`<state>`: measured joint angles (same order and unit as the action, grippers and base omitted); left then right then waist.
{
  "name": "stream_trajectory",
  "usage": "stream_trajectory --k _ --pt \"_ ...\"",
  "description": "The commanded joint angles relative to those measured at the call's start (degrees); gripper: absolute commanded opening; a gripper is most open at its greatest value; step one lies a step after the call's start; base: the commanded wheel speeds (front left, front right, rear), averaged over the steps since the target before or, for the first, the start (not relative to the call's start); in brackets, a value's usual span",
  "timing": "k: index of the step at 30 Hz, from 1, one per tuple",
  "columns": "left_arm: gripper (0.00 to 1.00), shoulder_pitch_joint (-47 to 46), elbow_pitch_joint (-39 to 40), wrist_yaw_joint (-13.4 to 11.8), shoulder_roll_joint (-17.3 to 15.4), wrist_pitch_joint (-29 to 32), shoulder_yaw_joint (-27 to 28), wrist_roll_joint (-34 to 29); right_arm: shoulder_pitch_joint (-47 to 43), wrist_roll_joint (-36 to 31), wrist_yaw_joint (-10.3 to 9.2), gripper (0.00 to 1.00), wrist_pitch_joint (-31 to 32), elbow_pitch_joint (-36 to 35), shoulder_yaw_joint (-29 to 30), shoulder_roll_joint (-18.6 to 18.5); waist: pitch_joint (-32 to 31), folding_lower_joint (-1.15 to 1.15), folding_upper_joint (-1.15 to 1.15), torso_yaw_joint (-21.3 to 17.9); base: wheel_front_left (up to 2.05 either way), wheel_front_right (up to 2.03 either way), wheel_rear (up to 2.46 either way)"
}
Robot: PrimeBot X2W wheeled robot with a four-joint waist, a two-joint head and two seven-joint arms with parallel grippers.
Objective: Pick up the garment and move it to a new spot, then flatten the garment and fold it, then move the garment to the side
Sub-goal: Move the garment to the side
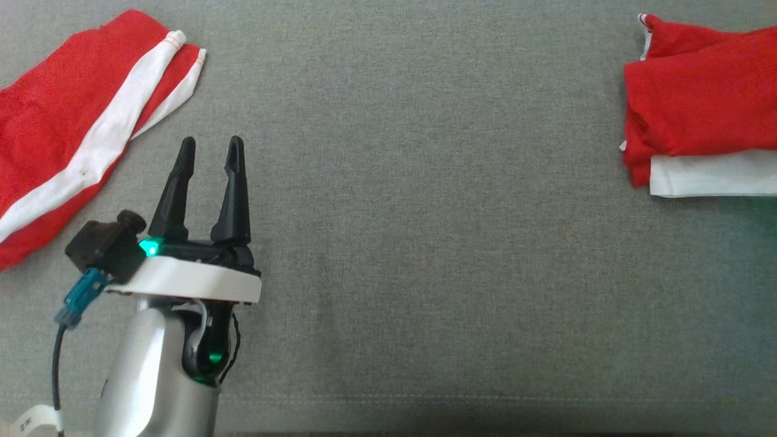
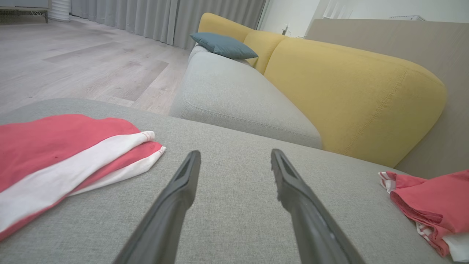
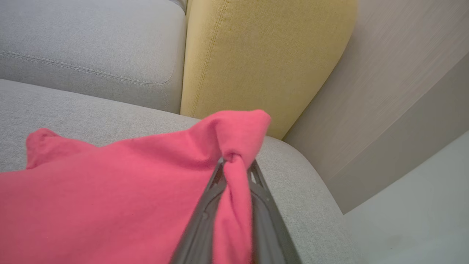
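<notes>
Left gripper (image 1: 209,145) fingers released; right gripper (image 3: 237,163) fingers clench a thin pinch of the folded red-and-white cloth garment (image 3: 110,198), which could slip and unfold.

Light: we see soft, even brightness, no hard shadows | head view: dark band along bottom edge, green glow on left gripper (image 1: 212,142) | wrist views: bowed edges, garment (image 3: 110,190) washed pink, lower frame soft

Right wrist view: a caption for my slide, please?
Right gripper pinching a fold of red garment on the grey sofa.
</notes>
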<state>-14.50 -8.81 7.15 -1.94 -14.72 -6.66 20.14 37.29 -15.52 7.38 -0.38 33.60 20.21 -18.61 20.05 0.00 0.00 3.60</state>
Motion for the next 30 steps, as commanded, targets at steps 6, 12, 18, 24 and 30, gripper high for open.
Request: stream_trajectory --k 6,12,18,24,30 --pt "1.0 -1.4 2.0 0.3 -0.9 -0.3 1.6 -0.5 1.8 3.3 0.11 1.0 0.3 -2.9 -0.7 -0.7 0.0 0.0 0.0 -0.1 0.0 0.0 0.0" --pt "1.0 -1.2 1.3 0.3 -0.9 -0.3 1.4 -0.4 1.9 4.6 0.11 1.0 -1.0 -5.0 -1.7 0.7 -1.4 0.0 0.0 -0.3 0.0 0.0 0.0" --pt "1.0 -0.6 1.0 0.3 -0.9 -0.3 1.6 -0.5 0.8 6.1 0.11 1.0 -3.4 -6.7 -4.2 4.0 -4.0 0.0 0.0 -0.5 0.0 0.0 0.0" --pt "1.0 0.9 1.2 0.3 -0.9 -0.3 2.6 -0.7 -2.7 8.5 0.11 1.0 -5.8 -7.8 -8.3 9.4 -8.1 0.0 0.0 -0.8 0.0 0.0 0.0" --pt "1.0 3.0 1.6 0.3 -0.9 -0.3 3.8 -0.6 -7.8 11.8 0.11 1.0 -8.9 -8.6 -11.8 14.1 -12.3 0.0 0.0 -1.0 0.0 0.0 0.0"
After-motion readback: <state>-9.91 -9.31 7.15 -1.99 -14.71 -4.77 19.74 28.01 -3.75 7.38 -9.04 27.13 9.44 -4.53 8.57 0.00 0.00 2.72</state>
